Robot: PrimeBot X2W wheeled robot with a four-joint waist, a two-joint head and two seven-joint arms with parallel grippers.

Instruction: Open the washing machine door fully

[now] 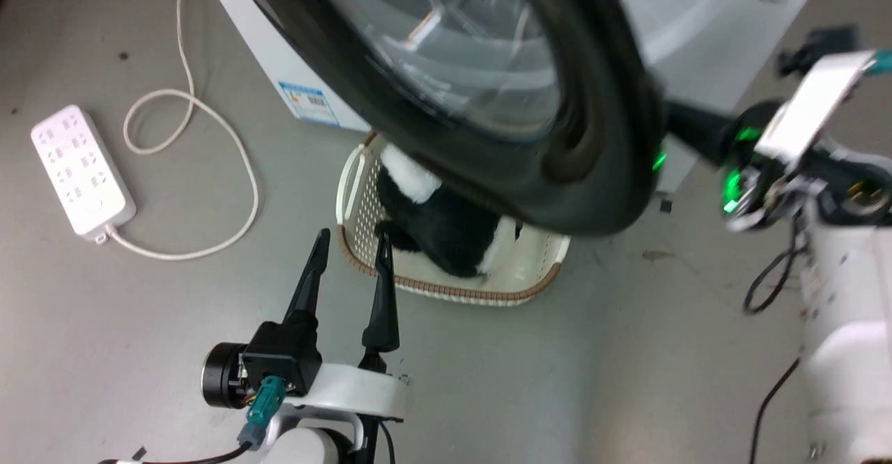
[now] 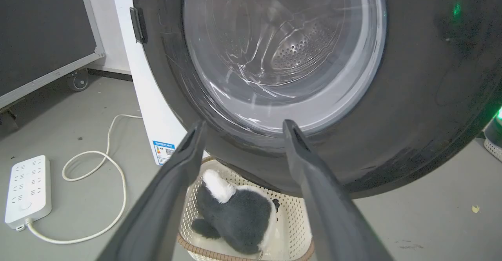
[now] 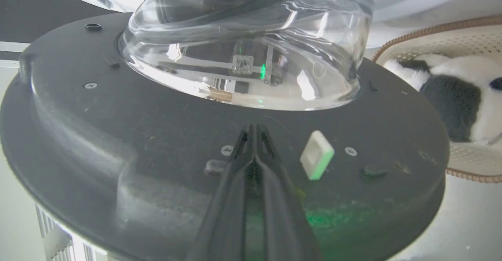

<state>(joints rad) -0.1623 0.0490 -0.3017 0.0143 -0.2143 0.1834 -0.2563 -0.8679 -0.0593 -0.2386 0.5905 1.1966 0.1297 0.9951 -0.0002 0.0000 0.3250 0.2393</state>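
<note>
Door point(image 1: 599, 171) swung out from white machine point(image 1: 697, 25), far centre, hanging over basket point(image 1: 529, 269). Glossy black rim, bulging clear glass bowl.

Right gripper point(image 3: 253, 127): fingers pressed together, nothing between them, tips against door's inner black face point(image 3: 117, 135) just below glass bowl, left of small white latch block point(image 3: 317, 160).

Left gripper point(image 1: 352, 241): fingers apart, empty, near side of basket, pointing at door's outer face point(image 2: 423, 96), apart from it.

Black-and-white plush toy point(image 1: 446, 227) lies in basket. Power strip point(image 1: 80, 168) and looped cable point(image 1: 230, 136) on floor, far left.
</note>
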